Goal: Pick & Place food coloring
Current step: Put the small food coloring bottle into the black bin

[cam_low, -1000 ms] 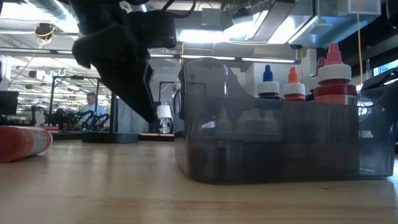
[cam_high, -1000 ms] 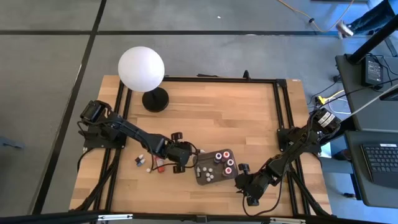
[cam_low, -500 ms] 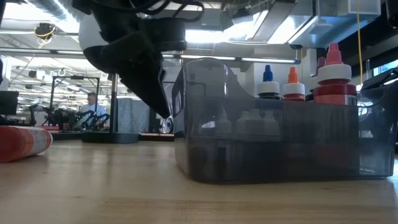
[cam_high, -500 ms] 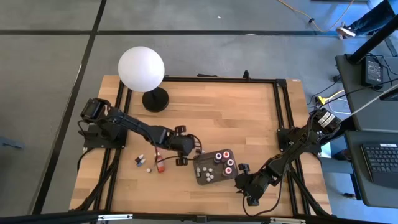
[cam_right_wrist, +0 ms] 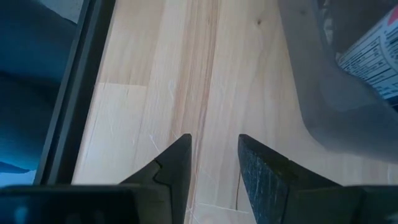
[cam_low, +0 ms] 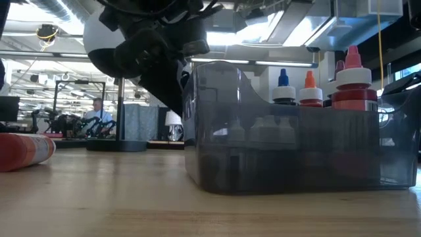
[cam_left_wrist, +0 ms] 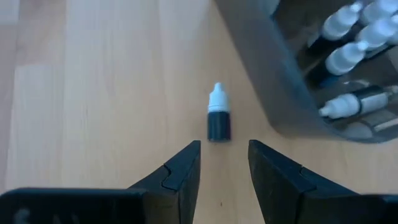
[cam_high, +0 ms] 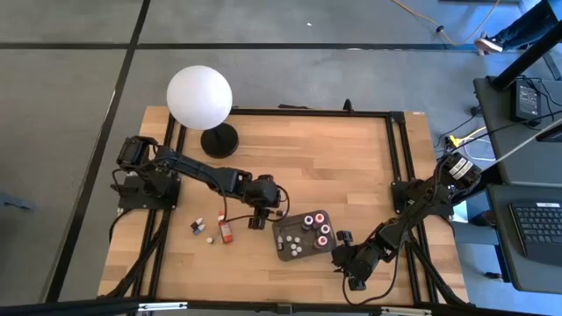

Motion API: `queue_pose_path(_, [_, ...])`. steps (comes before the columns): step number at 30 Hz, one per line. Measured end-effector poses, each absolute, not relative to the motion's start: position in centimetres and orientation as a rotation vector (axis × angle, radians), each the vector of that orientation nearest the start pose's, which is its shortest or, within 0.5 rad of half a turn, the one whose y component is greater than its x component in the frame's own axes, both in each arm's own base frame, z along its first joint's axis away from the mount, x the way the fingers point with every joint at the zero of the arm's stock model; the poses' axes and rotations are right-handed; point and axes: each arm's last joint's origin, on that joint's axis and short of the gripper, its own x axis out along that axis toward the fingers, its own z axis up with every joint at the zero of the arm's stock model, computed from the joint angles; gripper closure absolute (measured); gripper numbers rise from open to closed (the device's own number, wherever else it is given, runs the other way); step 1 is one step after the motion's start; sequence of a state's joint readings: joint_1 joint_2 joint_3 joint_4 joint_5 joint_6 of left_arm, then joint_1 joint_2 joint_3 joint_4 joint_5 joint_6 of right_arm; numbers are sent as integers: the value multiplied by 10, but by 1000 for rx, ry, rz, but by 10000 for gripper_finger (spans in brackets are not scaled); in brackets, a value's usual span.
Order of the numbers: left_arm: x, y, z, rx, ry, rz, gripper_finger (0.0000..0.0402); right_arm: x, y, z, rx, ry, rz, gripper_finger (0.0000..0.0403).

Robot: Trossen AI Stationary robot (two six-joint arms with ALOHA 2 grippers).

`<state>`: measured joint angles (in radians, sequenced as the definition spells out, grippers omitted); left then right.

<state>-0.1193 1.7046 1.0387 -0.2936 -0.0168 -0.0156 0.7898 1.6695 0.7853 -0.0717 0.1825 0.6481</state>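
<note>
Standing upright in grey tray (cam_high: 283,249): capped bottles (cam_high: 314,230).

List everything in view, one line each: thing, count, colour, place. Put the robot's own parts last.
Tray: one, dark grey, front middle of the table, holding upright food coloring bottles.
Bottles in the tray: several, exact count unclear; caps white, red, blue and orange.
Dark bottle: one, white cap, lying on the wood beside the tray, ahead of the left gripper.
Loose bottles: about three, one red and two small pale-capped ones, on the table left of the tray.
Globe lamp: one, white on a black base, back left corner.
Table: one, light wood, black frame.
People: at least two, one far back in the room, another's legs near the table.
Left gripper: open, empty, beside the tray.
Right gripper: open, empty, right of the tray.
</note>
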Motion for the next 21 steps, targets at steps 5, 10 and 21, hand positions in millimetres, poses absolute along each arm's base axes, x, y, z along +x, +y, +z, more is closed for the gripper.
queue_pose_path(5, [342, -39, 184, 120, 910, -139, 272, 217, 212, 136, 138, 982, 256, 269])
queue_pose_path(10, [346, -41, 186, 145, 860, -155, 272, 217, 211, 136, 108, 976, 267, 269])
queue_pose_path(21, [348, -45, 183, 112, 854, -140, 272, 217, 211, 136, 65, 968, 287, 269])
